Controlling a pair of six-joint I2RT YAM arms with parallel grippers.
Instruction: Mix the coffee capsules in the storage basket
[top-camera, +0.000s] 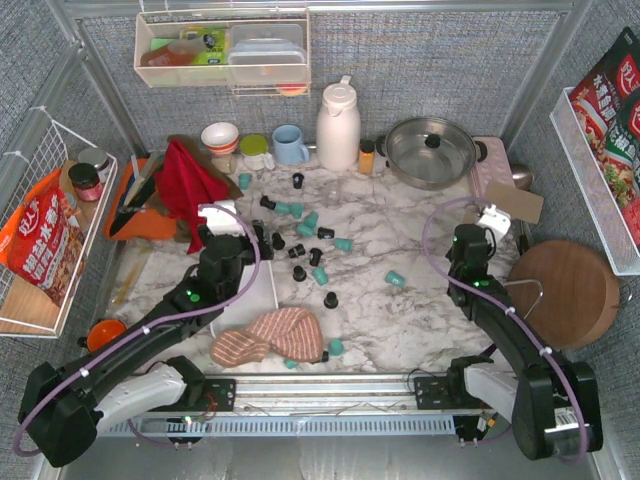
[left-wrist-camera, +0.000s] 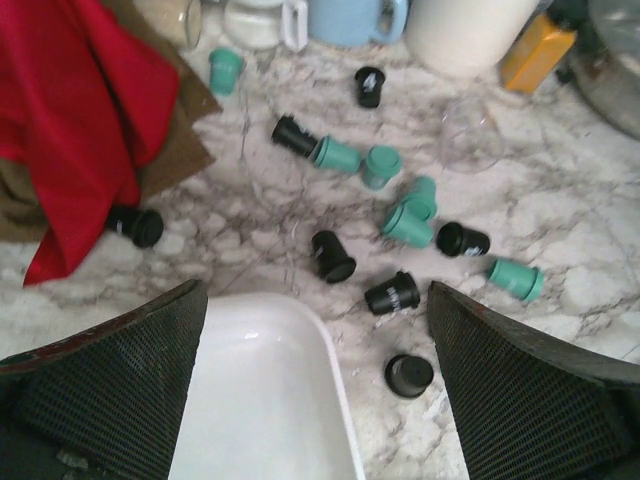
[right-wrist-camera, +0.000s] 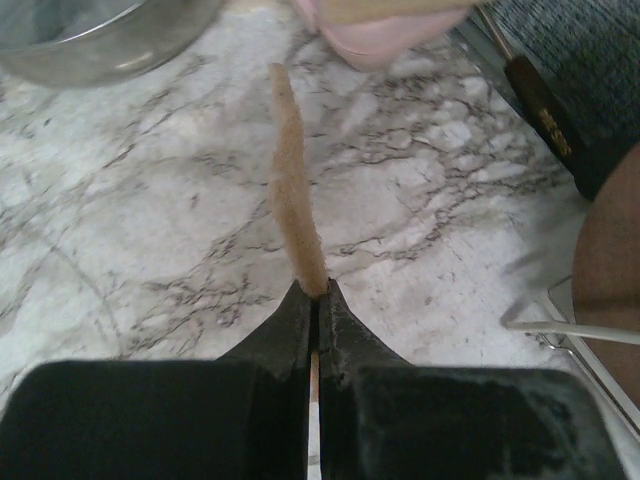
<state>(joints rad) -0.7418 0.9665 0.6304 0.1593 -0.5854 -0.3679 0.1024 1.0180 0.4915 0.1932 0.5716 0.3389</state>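
The white storage basket (top-camera: 262, 296) lies at the near left of the marble table, and the part showing in the left wrist view (left-wrist-camera: 262, 400) is empty. Teal and black coffee capsules (top-camera: 312, 250) lie scattered over the table's middle, with several just beyond the basket (left-wrist-camera: 392, 294). My left gripper (top-camera: 238, 240) is open over the basket's far end (left-wrist-camera: 315, 300), holding nothing. My right gripper (top-camera: 487, 222) is shut on a thin tan card (right-wrist-camera: 292, 190), seen edge-on between the closed fingertips (right-wrist-camera: 318, 295). The card (top-camera: 515, 201) sticks out toward the back.
A red cloth (top-camera: 190, 185) lies at the back left and a pink striped knit cloth (top-camera: 275, 337) by the near edge. A bowl, blue mug (top-camera: 290, 144), white jug (top-camera: 338, 125), orange jar (top-camera: 366, 156) and steel pan (top-camera: 430, 150) line the back. A round wooden board (top-camera: 562, 292) is right.
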